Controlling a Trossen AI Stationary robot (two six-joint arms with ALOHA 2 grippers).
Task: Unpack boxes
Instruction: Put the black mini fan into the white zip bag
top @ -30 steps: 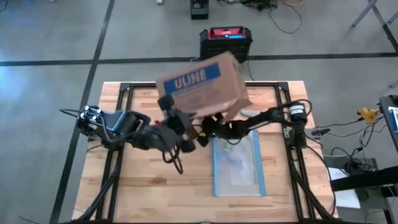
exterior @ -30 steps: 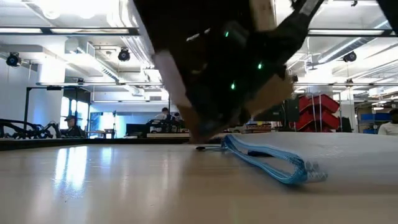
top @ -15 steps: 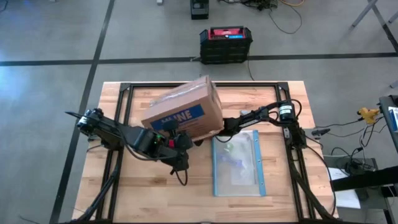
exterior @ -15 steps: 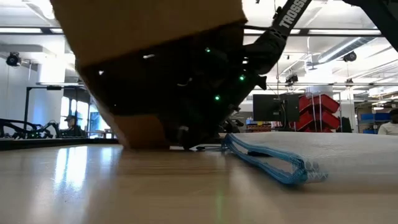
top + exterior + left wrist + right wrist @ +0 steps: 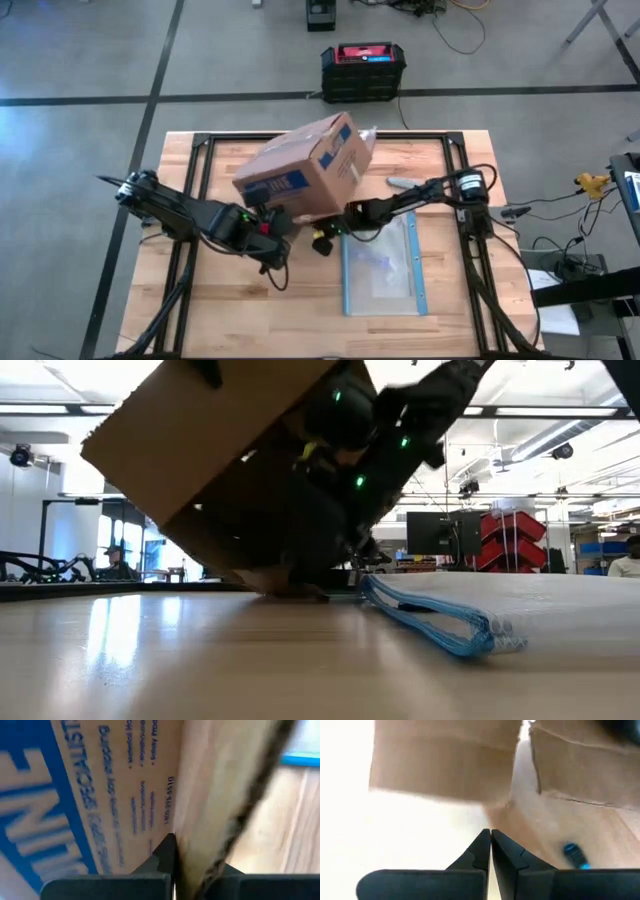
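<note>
One box, two arms: all on a wooden worktop (image 5: 200,300) w/ black frame.
Box: brown corrugated cardboard box (image 5: 305,172), largest item, tilted up on one lower edge near worktop centre, toward the far side. Blue ULINE label faces the left arm; another blue label and printed text on the side facing right. In low view the box (image 5: 200,440) leans clearly, only its bottom edge near the wood.
Left arm: reaches in from the left edge, well above the worktop. Left end effector (image 5: 272,222) sits at the box's near corner by the label. Wrist view: fingers (image 5: 165,855) pressed together, tips right at a cardboard edge of the box (image 5: 125,780); can't tell if a flap is pinched between them.
Right arm: comes from the right side, elbow near the frame. Right end effector (image 5: 325,240) is at the box's near lower edge, lower than the left one. Wrist view: fingers (image 5: 482,852) pressed together, nothing between them, cardboard (image 5: 445,760) just ahead.
Pouch: clear blue-edged zip pouch (image 5: 380,265) lies flat on the worktop, near side of the box, under the right arm's forearm; its blue edge (image 5: 440,625) shows close in low view.
Crate: black crate w/ red top (image 5: 363,70) on the floor beyond the worktop.
Small item: pale grey object (image 5: 400,182) on the wood right of the box; can't tell what it is.
</note>
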